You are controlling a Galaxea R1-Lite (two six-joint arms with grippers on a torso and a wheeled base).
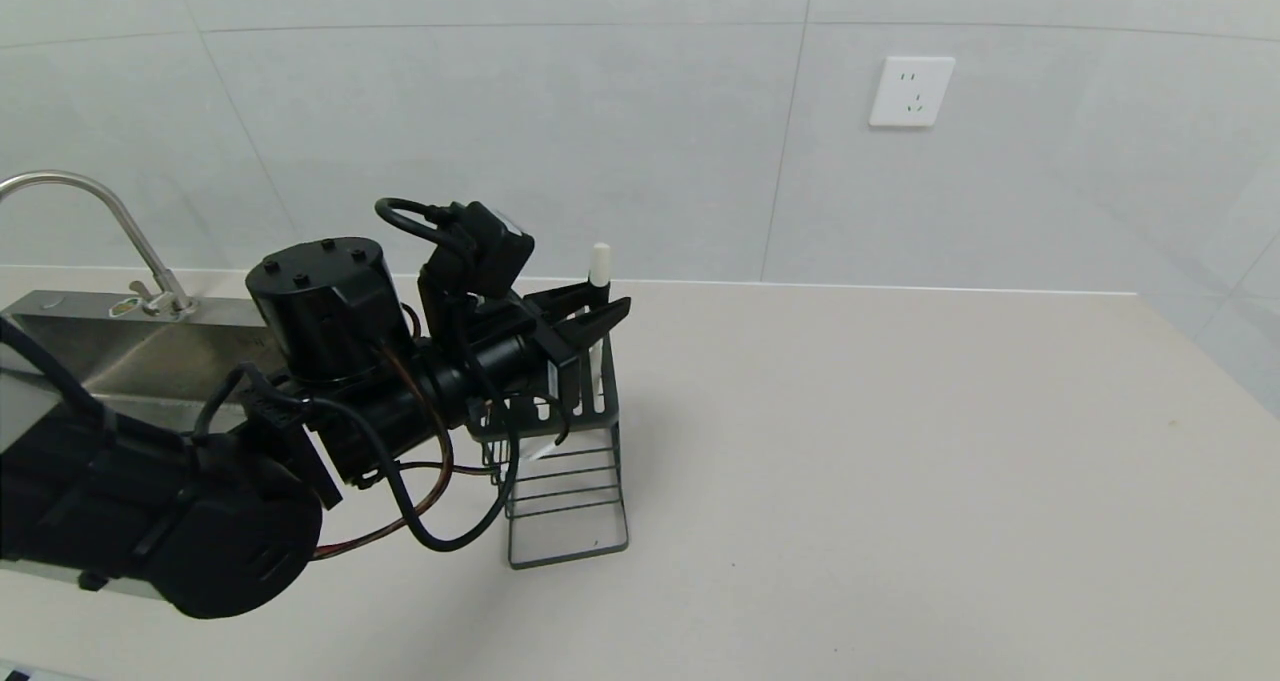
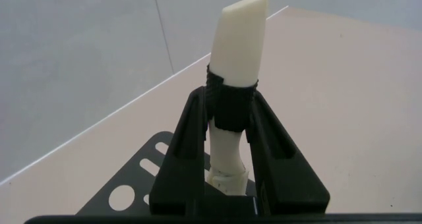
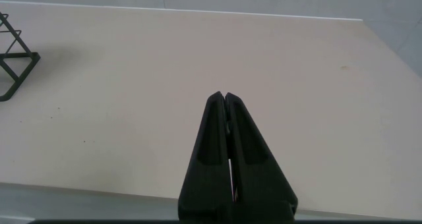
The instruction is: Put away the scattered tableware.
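steel sink [image 1: 110,356] sits far left. beside it the left gripper [image 1: 597,313] is clamped on a cream utensil handle [image 1: 600,261], upright over the black wire cutlery rack [image 1: 566,501] on the beige counter [image 1: 900,461]. right gripper [image 3: 225,102] is pinched closed above the counter.

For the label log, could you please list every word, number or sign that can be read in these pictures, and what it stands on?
No text can be read.
Sticker on the sink: too small to read.
Socket: blank, no print.
Utensil in the left gripper, rack, counter: no print.
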